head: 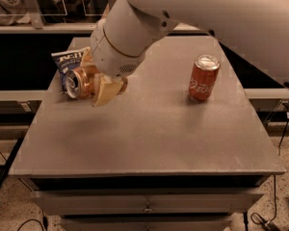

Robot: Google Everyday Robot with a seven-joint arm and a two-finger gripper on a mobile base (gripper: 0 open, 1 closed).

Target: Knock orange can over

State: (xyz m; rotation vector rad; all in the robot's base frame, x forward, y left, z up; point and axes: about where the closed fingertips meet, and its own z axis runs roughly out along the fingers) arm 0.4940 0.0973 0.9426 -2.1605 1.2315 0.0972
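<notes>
Gripper (pixel 94 83) at 10 o'clock on grey table (pixel 149 138), jaws clamped on orange can (pixel 78 83). Can sideways, silver top pointing 8 o'clock. Blue snack bag (pixel 65 61) right behind it. Red can (pixel 203 78) upright at 2 o'clock. Drawers (pixel 144 206) under table, cables (pixel 267 220) on floor, room pretty dim.
</notes>
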